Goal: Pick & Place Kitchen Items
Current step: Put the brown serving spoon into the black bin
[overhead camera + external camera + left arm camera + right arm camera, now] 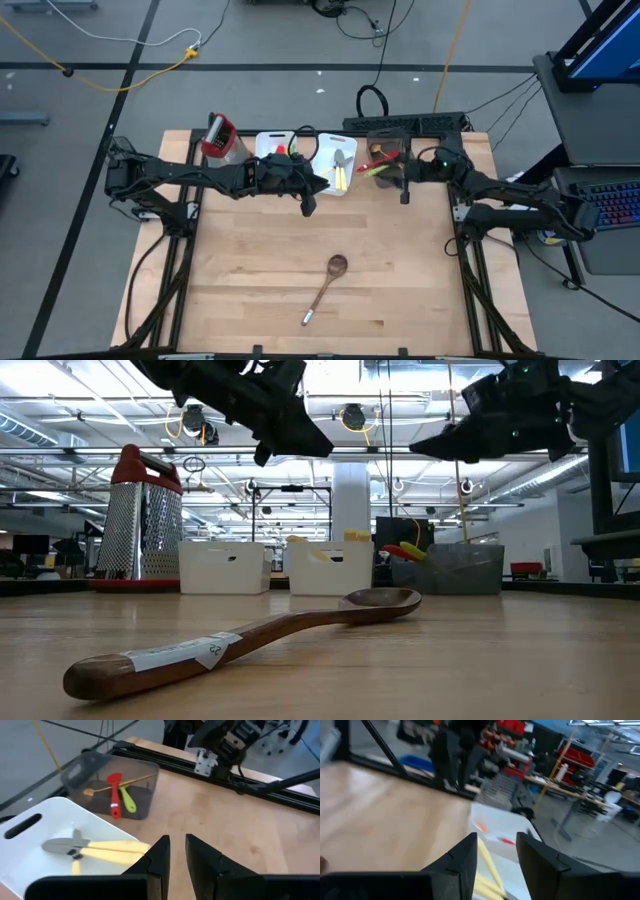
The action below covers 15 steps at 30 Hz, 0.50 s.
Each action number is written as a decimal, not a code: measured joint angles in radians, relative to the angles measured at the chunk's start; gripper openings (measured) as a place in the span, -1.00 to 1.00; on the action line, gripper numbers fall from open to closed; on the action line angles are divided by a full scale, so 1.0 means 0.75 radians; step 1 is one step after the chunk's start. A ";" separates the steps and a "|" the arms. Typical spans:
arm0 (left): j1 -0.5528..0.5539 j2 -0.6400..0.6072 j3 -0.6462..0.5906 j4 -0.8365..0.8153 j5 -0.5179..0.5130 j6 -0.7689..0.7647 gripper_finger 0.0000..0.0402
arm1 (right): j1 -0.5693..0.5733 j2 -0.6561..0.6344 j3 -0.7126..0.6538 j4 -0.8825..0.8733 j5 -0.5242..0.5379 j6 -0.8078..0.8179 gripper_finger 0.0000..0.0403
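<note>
Presently your left gripper (309, 207) and right gripper (405, 196) hang released and empty near the bins at upper centre, likely just unloaded, while the wooden spoon (325, 287) waits lower centre.

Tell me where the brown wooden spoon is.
In the high view the brown wooden spoon lies alone on the bare table, near the front centre, apart from the bins along the far edge.

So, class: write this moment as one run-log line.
left gripper: open, empty, by white rectangular bins | right gripper: open, empty, by grey bin | brown wooden spoon: flat on table, untouched
</note>
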 joint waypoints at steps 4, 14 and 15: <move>-0.036 0.000 0.000 -0.034 0.000 -0.015 -0.69 | 0.073 -0.004 0.000 0.012 0.002 0.040 -0.28; -0.208 0.000 0.000 -0.058 -0.024 0.004 -0.69 | 0.191 -0.003 0.000 0.043 0.004 0.114 -0.02; -0.225 0.000 0.001 -0.069 -0.027 -0.030 -0.69 | 0.196 -0.003 0.000 0.050 0.004 0.114 0.00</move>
